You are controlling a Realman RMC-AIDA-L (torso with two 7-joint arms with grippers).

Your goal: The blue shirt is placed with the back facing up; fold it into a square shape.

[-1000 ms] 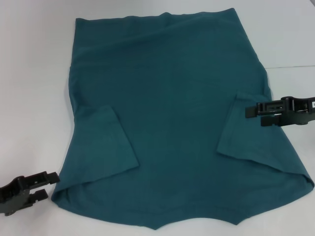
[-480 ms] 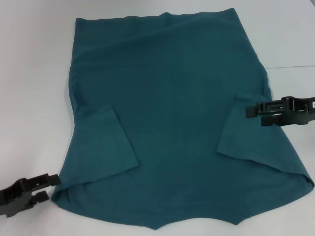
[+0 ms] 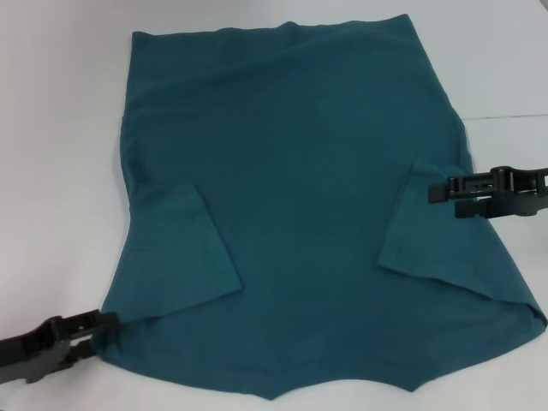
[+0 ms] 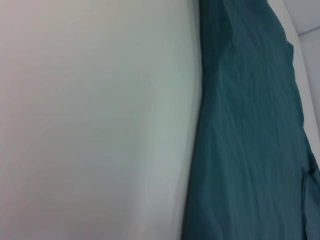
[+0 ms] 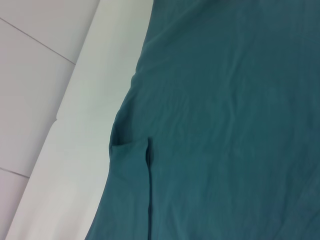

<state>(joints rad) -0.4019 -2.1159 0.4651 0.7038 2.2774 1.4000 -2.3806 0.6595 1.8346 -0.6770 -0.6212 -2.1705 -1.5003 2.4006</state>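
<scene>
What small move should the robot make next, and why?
Probably closing the left gripper on the near left corner of the blue shirt: its tips sit at that edge. The right gripper waits over the folded-in right sleeve, so both sides look staged for a fold.

White table [image 3: 60,128], plain matte surface, thin seam line [image 3: 505,117] near its right side

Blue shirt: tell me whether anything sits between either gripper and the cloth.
Nothing visible does. The left gripper is at the blue shirt near its left corner; the right gripper is over the folded-in right sleeve. Only the bare white table surrounds the cloth.
</scene>
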